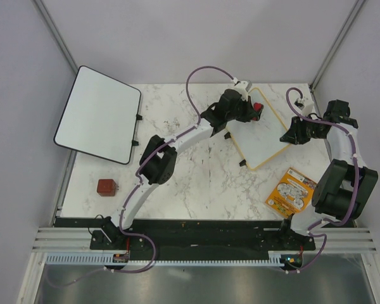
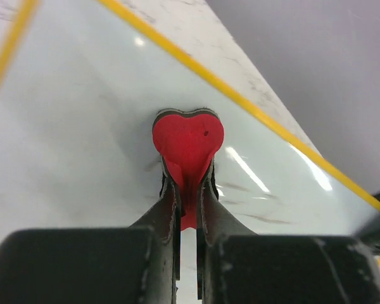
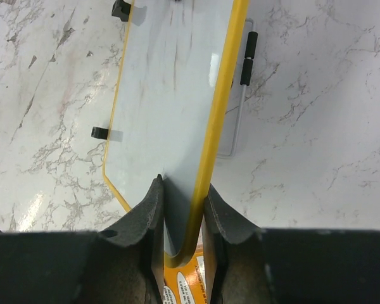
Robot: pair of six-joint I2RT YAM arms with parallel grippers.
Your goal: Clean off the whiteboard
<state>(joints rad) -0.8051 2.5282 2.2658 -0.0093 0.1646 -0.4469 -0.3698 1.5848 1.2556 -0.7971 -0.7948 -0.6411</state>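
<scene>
The whiteboard (image 1: 263, 139) is held up over the marble counter (image 1: 196, 183). The left pincer (image 2: 189, 183), nearly closed, grips a red heart-shaped eraser (image 2: 189, 136) pressed against the whiteboard's surface. The right pincer (image 3: 183, 202) clamps the whiteboard's yellow frame.

Two boards showed from above: one yellow-framed whiteboard (image 1: 261, 138) right of centre and one larger black-framed board (image 1: 98, 114) at upper left. There was one red heart-shaped eraser (image 2: 188, 142), one brown-red block (image 1: 107, 187) at left, one orange packet (image 1: 291, 191) at lower right, and two arms, the left arm (image 1: 158, 161) and the right arm (image 1: 342, 183).
</scene>
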